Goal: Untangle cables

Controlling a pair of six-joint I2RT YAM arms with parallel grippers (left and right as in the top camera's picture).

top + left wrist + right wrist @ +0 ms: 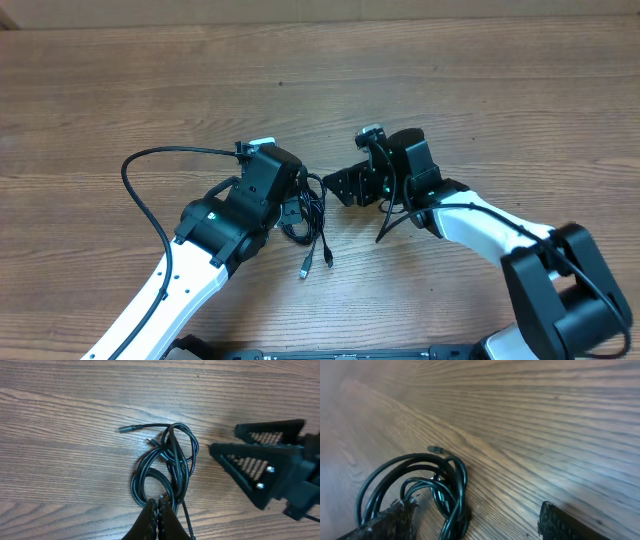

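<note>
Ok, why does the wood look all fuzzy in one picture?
Right wrist view: the table goes soft and hazy toward the far left, while the cables up close stay crisp. Left wrist view: wood grain sharp, right claw slightly blurry at its base. Overhead view: even light, no glare.

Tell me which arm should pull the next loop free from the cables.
Right. The right gripper has open jaws just beside the cables, while the left gripper is shut on them, likely best used as the anchor.
</note>
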